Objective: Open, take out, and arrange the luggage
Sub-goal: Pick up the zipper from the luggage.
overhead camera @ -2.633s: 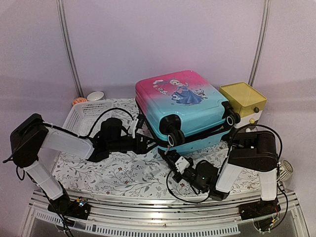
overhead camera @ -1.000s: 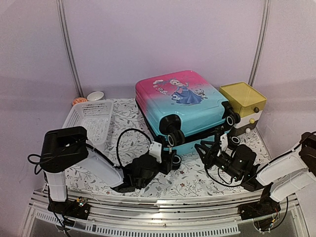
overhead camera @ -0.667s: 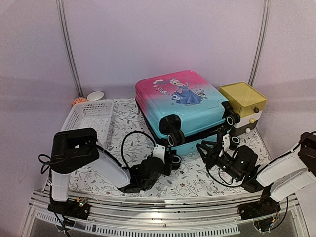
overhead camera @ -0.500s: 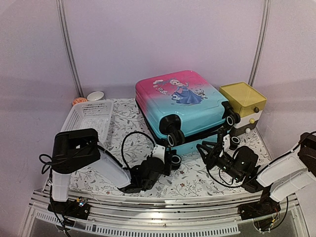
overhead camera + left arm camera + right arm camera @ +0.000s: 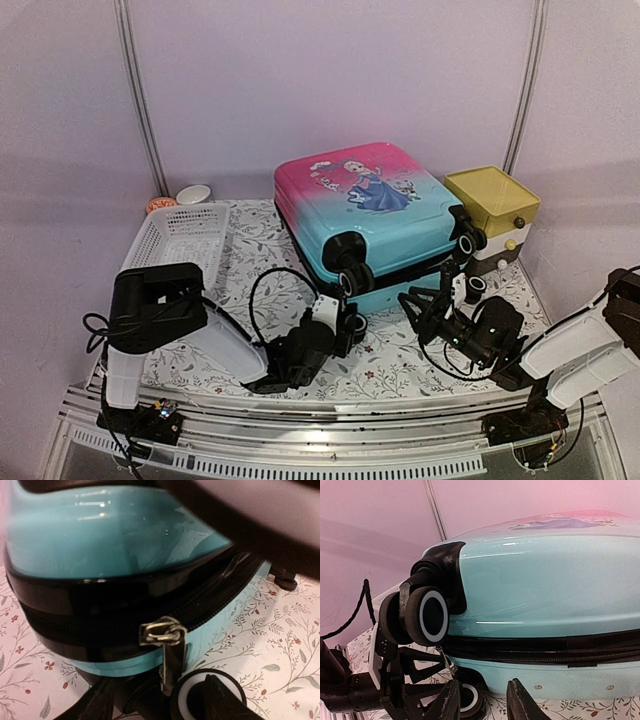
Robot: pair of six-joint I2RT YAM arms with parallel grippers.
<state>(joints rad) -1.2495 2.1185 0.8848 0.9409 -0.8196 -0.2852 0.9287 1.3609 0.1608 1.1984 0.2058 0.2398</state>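
The luggage (image 5: 375, 215), a pink-to-turquoise hard-shell suitcase with a princess print, lies flat on the floral cloth with its wheels toward me. My left gripper (image 5: 345, 325) sits low at its near-left corner. In the left wrist view the metal zipper pull (image 5: 167, 645) hangs from the black zipper band between the gripper's spread fingers (image 5: 95, 702), untouched, beside a wheel (image 5: 207, 695). My right gripper (image 5: 425, 300) hovers open just off the near side, under the zipper band (image 5: 545, 647), with nothing between its fingertips (image 5: 520, 700).
A white perforated basket (image 5: 180, 240) stands at the left. A yellow-topped drawer box (image 5: 492, 205) is against the suitcase's right side. A small white bowl (image 5: 193, 193) and an orange dish (image 5: 160, 205) sit at the back left.
My left arm has swung from the suitcase's left side to its near-left corner and crept closer to the wheel. The right arm has shifted right and now barely moves.
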